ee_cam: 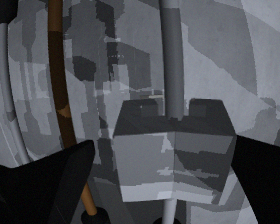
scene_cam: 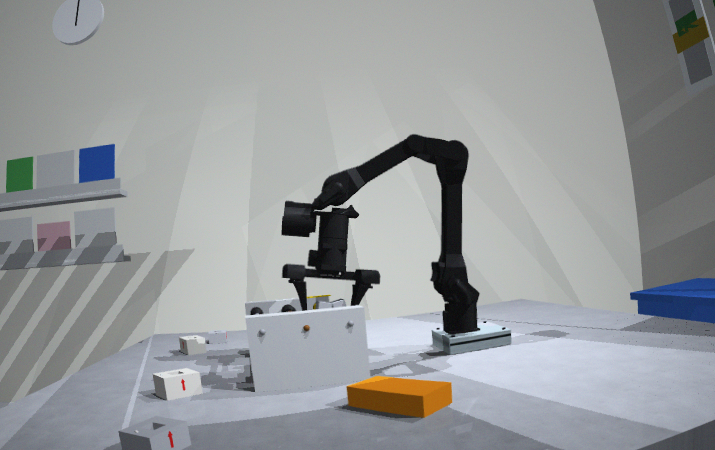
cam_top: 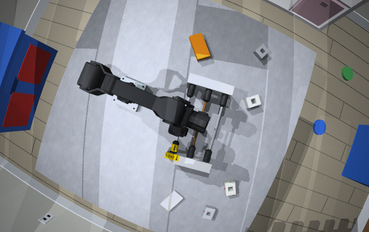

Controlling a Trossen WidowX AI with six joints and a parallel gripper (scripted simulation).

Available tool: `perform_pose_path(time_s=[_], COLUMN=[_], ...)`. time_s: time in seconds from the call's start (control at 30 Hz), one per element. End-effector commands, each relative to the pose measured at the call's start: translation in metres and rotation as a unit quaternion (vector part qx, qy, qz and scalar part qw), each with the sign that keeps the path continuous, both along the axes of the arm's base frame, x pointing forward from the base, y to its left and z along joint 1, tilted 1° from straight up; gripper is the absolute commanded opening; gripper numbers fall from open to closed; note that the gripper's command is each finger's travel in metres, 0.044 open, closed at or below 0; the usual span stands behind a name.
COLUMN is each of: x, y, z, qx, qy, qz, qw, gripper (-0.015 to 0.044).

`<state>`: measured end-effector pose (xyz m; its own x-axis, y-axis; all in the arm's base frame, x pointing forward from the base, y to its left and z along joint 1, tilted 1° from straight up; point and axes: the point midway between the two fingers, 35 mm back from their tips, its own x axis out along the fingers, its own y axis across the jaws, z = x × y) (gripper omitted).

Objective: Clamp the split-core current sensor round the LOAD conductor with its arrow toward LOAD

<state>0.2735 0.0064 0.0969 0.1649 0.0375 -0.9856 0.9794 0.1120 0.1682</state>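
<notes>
The grey split-core sensor (ee_cam: pixel 172 156) sits closed round a grey conductor (ee_cam: pixel 171 36), with a seam down its middle; I see no arrow on it. An orange conductor (ee_cam: pixel 56 63) (cam_top: pixel 196 135) runs to its left. In the top view the arm hides the sensor. The yellow LOAD marker (cam_top: pixel 171 155) lies at the end of the leftmost conductor, by a yellow boot with a black arrow (cam_top: pixel 175 146). My gripper (ee_cam: pixel 160 144) (scene_cam: pixel 330 292) (cam_top: pixel 187 121) is open, its fingers apart on either side of the sensor and clear of it.
The conductors span two white end plates (cam_top: pixel 210 83) (cam_top: pixel 197 166) (scene_cam: pixel 306 352). An orange block (cam_top: pixel 199 46) (scene_cam: pixel 398 395) lies near the fixture. Several white spare sensor blocks (cam_top: pixel 253 101) (cam_top: pixel 229 188) (scene_cam: pixel 176 383) stand around, and a flat white card (cam_top: pixel 171 200).
</notes>
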Motion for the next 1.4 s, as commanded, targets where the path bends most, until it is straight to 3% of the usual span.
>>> perform_pose_path(time_s=[0.0, 0.6, 1.37], x=[0.0, 0.012, 0.014], y=[-0.001, -0.001, -0.001], z=[-0.006, -0.023, -0.022], qx=[-0.001, 0.011, 0.011], qy=[-0.01, -0.109, -0.111], qz=[-0.002, -0.003, -0.003], qw=[1.0, 0.994, 0.994], gripper=[0.044, 0.044, 0.044])
